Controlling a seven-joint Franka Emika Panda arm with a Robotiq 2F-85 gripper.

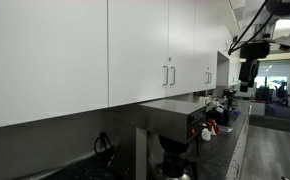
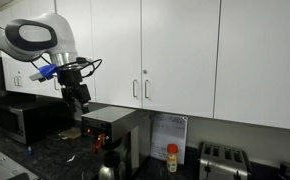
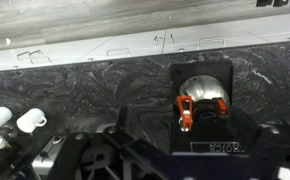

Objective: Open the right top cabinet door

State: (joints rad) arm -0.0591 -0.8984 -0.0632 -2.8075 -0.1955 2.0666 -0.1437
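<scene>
The right top cabinet door (image 2: 180, 55) is a glossy white panel, closed, with a slim silver bar handle (image 2: 146, 90) at its lower left edge. It also shows in an exterior view (image 1: 183, 45) with its handle (image 1: 172, 75). My gripper (image 2: 80, 100) hangs well to the left of and below that handle, over a black coffee machine (image 2: 110, 125). It also shows far down the counter in an exterior view (image 1: 247, 78). In the wrist view the gripper (image 3: 180, 155) points down at the machine's top, its fingers spread apart and empty.
The neighbouring white door (image 2: 115, 50) has its handle (image 2: 135, 88) right beside the target handle. On the dark counter (image 3: 85, 85) are a microwave (image 2: 25, 120), a toaster (image 2: 221, 160), a red-capped bottle (image 2: 171, 155) and two white cups (image 3: 15, 120).
</scene>
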